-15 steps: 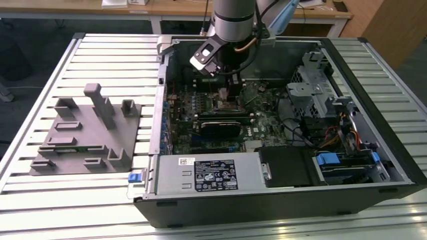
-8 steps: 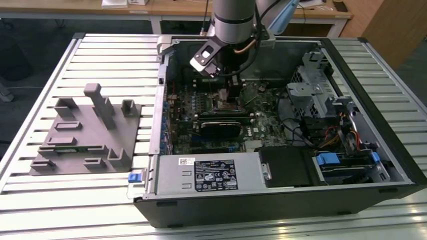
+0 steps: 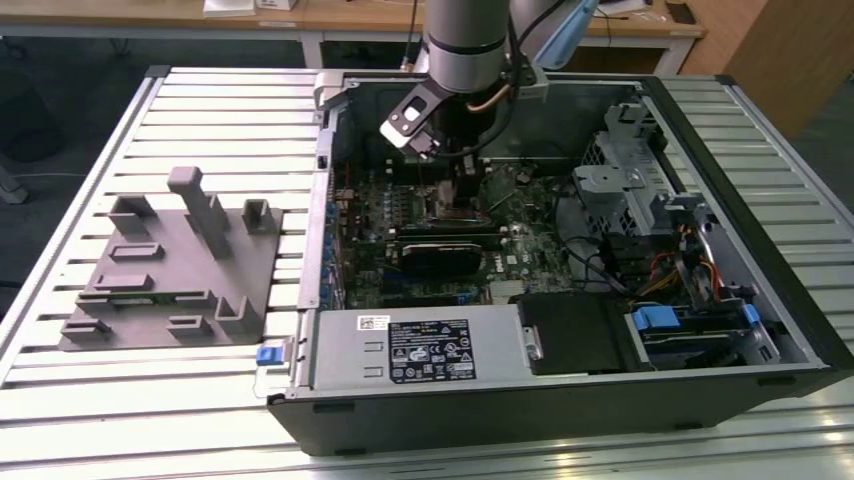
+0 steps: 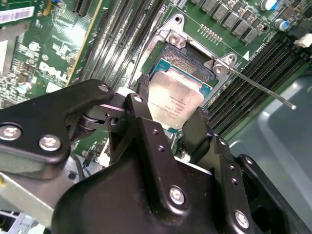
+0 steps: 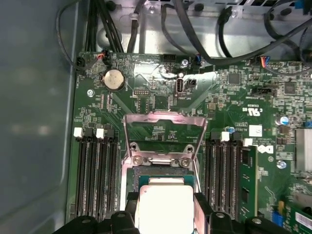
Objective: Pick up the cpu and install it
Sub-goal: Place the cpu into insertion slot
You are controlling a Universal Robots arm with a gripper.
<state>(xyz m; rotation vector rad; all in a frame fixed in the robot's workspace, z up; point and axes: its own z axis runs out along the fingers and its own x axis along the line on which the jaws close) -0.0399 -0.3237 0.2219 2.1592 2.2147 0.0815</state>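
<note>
Grey block [image 3: 167, 265] sits on the table [image 3: 134, 400] at the exterior view's left, and to its right, inside the open case [image 3: 534, 412], the tool [image 4: 170, 108] clamps the cpu [image 4: 174, 97] by two edges at the socket [image 4: 189, 56], whose metal frame [image 5: 163, 116] stands swung open.

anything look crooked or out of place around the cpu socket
Nothing stands out. The gripper holds the cpu at the socket, its edges roughly square with the socket's. The metal retention frame is flipped open, as an install needs.
</note>
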